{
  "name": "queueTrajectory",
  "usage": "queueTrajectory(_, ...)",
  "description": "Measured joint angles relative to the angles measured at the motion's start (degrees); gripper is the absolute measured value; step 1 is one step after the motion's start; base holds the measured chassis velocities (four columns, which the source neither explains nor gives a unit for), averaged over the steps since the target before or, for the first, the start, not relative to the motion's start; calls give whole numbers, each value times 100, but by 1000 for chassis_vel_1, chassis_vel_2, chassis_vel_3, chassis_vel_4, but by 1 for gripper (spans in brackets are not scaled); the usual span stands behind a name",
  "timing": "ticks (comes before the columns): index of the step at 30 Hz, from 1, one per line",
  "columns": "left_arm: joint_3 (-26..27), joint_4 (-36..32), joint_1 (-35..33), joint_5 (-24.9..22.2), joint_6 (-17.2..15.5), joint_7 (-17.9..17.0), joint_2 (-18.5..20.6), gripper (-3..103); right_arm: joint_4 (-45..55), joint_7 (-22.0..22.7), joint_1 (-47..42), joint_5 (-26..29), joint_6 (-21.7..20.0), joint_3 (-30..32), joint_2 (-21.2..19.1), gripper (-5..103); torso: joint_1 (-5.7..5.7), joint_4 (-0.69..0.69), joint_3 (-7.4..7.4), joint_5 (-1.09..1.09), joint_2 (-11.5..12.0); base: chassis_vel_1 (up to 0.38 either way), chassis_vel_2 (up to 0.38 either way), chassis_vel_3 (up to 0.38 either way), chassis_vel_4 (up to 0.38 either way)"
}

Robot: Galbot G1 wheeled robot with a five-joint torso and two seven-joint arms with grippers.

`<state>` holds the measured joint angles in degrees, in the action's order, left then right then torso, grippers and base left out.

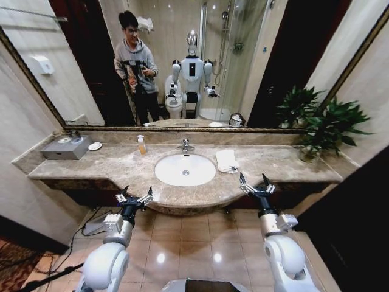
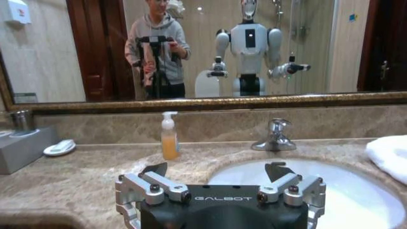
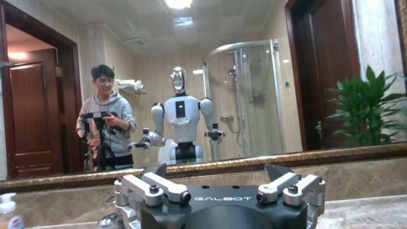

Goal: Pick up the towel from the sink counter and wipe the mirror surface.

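Note:
The white towel lies folded on the sink counter, just right of the oval basin; its edge shows in the left wrist view. The wide mirror with its dark frame runs along the wall behind the counter. My left gripper hangs open in front of the counter's curved edge, left of the basin. My right gripper is open too, near the counter's front edge, a little in front and right of the towel. Both grippers hold nothing.
An orange soap bottle and a chrome faucet stand behind the basin. A grey box and a white soap dish sit at the counter's left end, a potted plant at the right.

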<state>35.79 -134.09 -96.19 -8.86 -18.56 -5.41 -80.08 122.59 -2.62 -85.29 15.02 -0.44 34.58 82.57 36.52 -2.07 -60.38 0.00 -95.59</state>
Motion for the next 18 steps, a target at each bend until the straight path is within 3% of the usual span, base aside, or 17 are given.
queueTrajectory(8, 0, 0, 1, 0, 0, 0, 0, 100, -12, 207, 129, 64, -88, -37, -88, 100, 4, 2, -1, 1, 1, -158, 143, 152, -149)
queueTrajectory(18, 0, 0, -1, 0, 0, 0, 0, 100, -417, 571, 1155, 350, -1089, -335, -300, 100, -3, 1, 1, 0, 0, -53, 47, 29, -24)
